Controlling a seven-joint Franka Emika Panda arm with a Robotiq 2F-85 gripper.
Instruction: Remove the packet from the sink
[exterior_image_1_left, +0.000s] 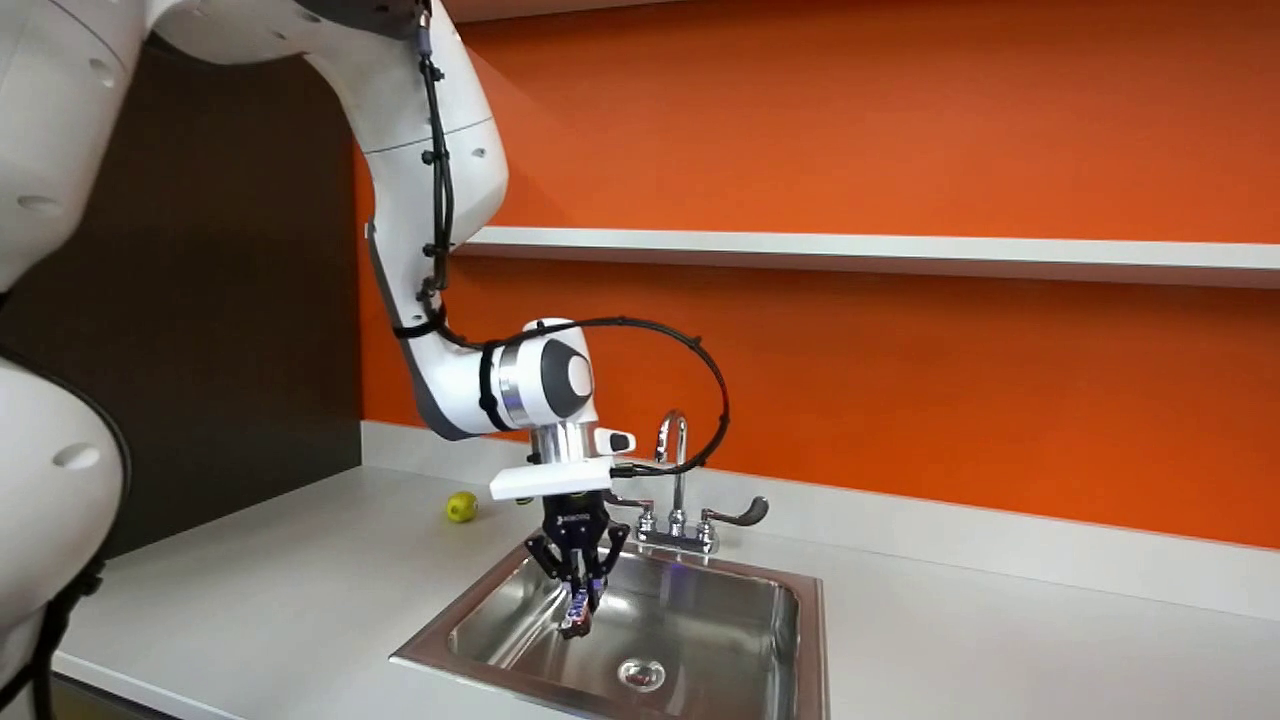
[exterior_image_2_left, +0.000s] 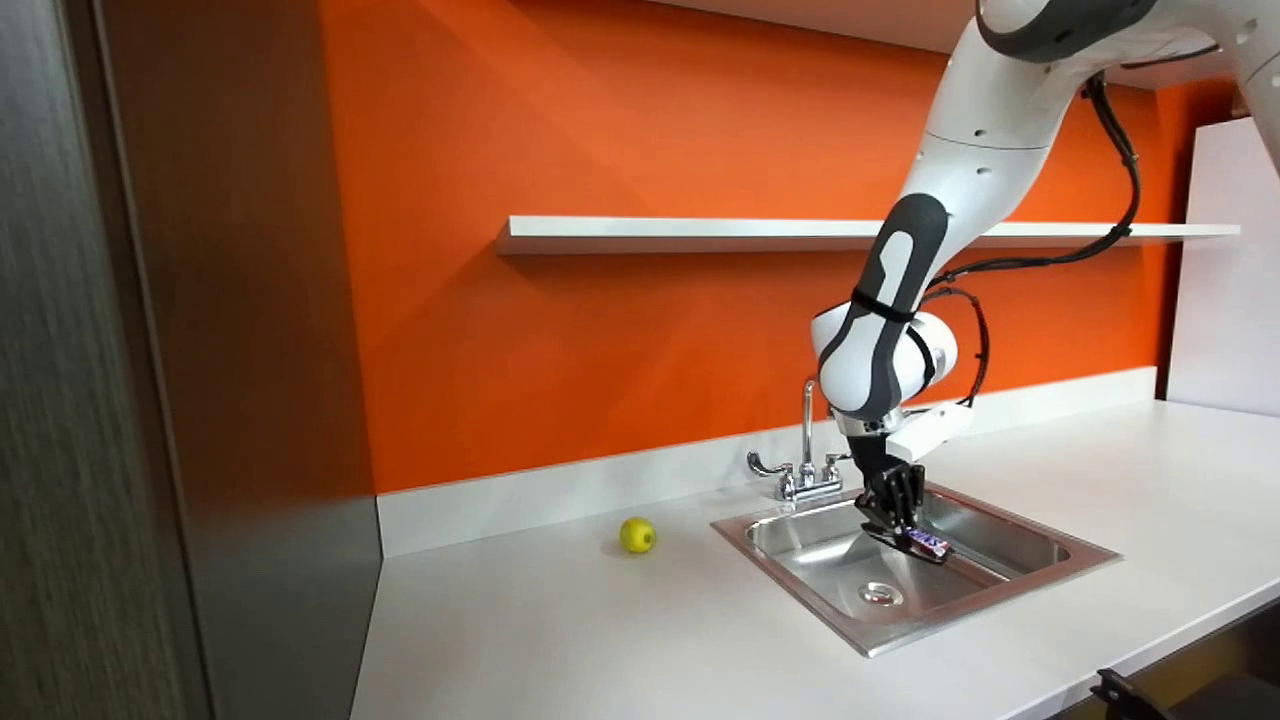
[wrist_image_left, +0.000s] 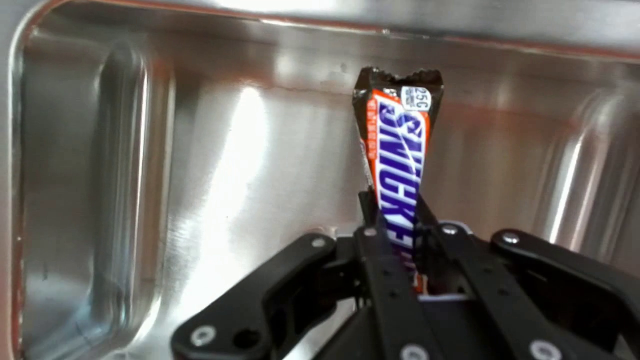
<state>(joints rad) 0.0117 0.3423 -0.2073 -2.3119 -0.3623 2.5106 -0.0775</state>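
Observation:
The packet is a flat Snickers wrapper, purple and white with an orange edge and brown crimped end, in the wrist view (wrist_image_left: 397, 150). It also shows in both exterior views (exterior_image_1_left: 577, 608) (exterior_image_2_left: 928, 543). My gripper (wrist_image_left: 396, 207) is shut on its lower half, one black finger on each side, and the crimped end sticks out past the fingertips. The gripper, also in both exterior views (exterior_image_1_left: 582, 585) (exterior_image_2_left: 897, 522), points down over the stainless-steel sink (exterior_image_1_left: 812, 640) (exterior_image_2_left: 800, 592) (wrist_image_left: 475, 22). I cannot tell exactly how high the packet is above the basin floor.
A chrome two-handled faucet (exterior_image_1_left: 678, 530) (exterior_image_2_left: 808, 470) stands behind the sink, close to the wrist. A yellow-green ball (exterior_image_1_left: 461, 507) (exterior_image_2_left: 637, 535) lies on the white counter (exterior_image_1_left: 260, 590). A white shelf (exterior_image_1_left: 860, 245) runs along the orange wall. The drain (exterior_image_1_left: 641, 675) is in the basin floor.

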